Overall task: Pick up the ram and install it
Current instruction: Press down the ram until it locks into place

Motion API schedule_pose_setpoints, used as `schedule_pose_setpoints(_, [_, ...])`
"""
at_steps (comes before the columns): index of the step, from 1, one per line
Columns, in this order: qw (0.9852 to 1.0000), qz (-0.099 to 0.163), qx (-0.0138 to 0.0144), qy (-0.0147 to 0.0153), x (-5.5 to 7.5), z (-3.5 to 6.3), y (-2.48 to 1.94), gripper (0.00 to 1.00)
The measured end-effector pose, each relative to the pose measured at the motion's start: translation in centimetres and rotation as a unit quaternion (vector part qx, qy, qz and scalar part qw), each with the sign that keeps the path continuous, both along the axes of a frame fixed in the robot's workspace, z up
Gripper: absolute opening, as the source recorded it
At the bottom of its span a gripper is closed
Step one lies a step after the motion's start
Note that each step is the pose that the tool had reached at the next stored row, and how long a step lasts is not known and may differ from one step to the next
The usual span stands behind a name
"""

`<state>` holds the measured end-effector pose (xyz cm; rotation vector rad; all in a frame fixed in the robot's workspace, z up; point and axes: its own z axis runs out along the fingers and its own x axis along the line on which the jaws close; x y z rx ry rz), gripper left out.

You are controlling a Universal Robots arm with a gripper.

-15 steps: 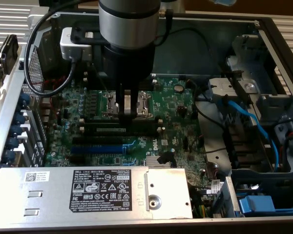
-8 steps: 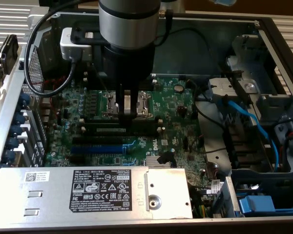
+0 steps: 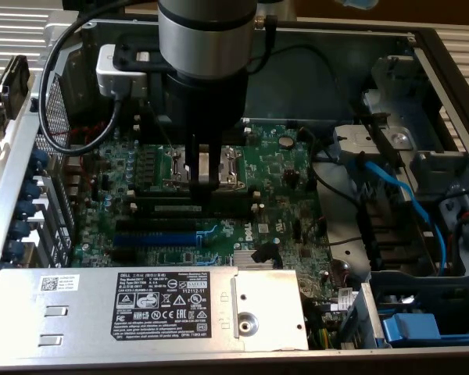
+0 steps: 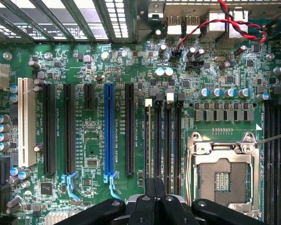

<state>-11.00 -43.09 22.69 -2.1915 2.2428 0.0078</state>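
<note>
Field notes. The open computer case (image 3: 433,62) boxed the work in. Its metal walls ran along the exterior view's left and far sides. The silver power supply (image 3: 141,308) closed off the near edge. Drive bays with a blue cable (image 3: 410,207) crowded the exterior view's right.

The green main board (image 3: 285,168) lay flat on the case floor, with free room only straight above it.

The arm (image 3: 207,47) stood roughly vertical over the board's middle, wrist pointing straight down, a black cable (image 3: 51,117) looping off it toward the left wall.

The claw (image 3: 199,183) sat low beside the processor socket (image 4: 223,176), its fingers (image 4: 154,197) pressed together.

The ram (image 3: 176,208) stood on edge among the long black slots, directly beneath the fingertips. I could not tell whether they pinched its top edge or only touched it.
</note>
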Motion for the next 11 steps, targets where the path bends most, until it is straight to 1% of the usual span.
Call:
schedule_pose_setpoints(5, [1.0000, 0.000, 0.0003, -0.0001, 0.01, 0.10, 0.01, 0.11])
schedule_pose_setpoints(6, [1.0000, 0.000, 0.0005, -0.0004, 0.01, 0.22, 0.02, 0.11])
schedule_pose_setpoints(8, [1.0000, 0.000, 0.0000, 0.0000, 0.00, 0.49, 0.02, 0.11])
schedule_pose_setpoints(11, [1.0000, 0.000, 0.0000, 0.0000, 0.00, 0.97, 0.03, 0.11])
